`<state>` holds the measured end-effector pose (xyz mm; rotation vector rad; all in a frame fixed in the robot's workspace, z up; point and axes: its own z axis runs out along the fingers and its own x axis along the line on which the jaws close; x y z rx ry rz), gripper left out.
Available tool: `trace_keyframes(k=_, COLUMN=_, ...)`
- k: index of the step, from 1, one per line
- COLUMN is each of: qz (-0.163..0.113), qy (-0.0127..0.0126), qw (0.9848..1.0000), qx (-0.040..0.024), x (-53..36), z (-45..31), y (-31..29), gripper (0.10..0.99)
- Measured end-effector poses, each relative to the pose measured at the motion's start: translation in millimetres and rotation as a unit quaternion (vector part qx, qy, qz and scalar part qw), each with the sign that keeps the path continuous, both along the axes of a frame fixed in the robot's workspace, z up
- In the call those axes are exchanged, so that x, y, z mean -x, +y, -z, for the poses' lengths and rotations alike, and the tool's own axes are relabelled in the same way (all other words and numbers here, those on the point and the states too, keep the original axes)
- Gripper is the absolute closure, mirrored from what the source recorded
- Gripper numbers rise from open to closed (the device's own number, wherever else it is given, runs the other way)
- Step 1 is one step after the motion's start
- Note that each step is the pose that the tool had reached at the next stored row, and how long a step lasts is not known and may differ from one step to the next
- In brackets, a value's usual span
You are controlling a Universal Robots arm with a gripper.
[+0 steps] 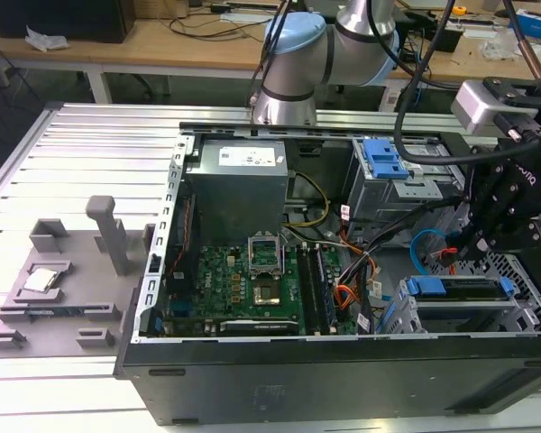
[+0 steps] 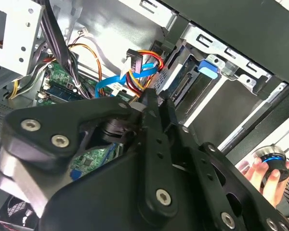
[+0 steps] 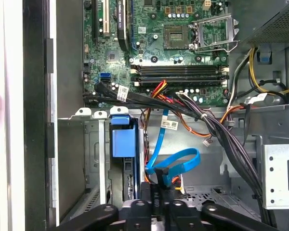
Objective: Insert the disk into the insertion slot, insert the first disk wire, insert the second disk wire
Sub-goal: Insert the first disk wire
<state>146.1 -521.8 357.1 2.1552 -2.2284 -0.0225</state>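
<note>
Disk (image 1: pixel 458 288) is sitting in the slot (image 1: pixel 523 312) at the lower right of the exterior view. It is standing on edge with its blue carrier showing along the top, its long axis running across the frame from left to right. In the first wrist view the disk (image 3: pixel 123 138) is showing edge-on inside the slot (image 3: pixel 94 159) and seems seated, so the first step is looking done.

Gripper (image 1: pixel 464 245) is hanging just above the disk in the exterior view, near the middle of its length, reaching in from the right edge of the frame. Its fingers are standing almost closed. In the first wrist view the gripper (image 3: pixel 157 195) is appearing to pinch the plug end of the blue wire (image 3: pixel 180 159), whose loop is curling up beside the disk.

In the exterior view the blue wire (image 1: pixel 424 249) is arcing just left of the gripper, over the disk's left end. That end is facing the board (image 1: pixel 252 280) and the sockets are showing on the disk's upward side, away from the board. By my judgement the disk's sockets are lying below the plug, close but apart.

In the second wrist view the gripper (image 2: pixel 151 103) is pointing toward a power plug (image 2: pixel 135 57) with red, yellow and orange leads, hanging loose near the disk (image 2: pixel 208 68) and not yet plugged in. A hand (image 2: pixel 256 169) is resting on a knob (image 2: pixel 273 161) beyond the case wall
</note>
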Motion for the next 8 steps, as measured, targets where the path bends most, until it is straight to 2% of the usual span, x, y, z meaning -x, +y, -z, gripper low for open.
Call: trace_keyframes(k=8, qz=0.000, qy=0.0002, qw=1.0000, qx=0.0005, x=-1.5, z=0.5, y=-1.5, gripper=0.906)
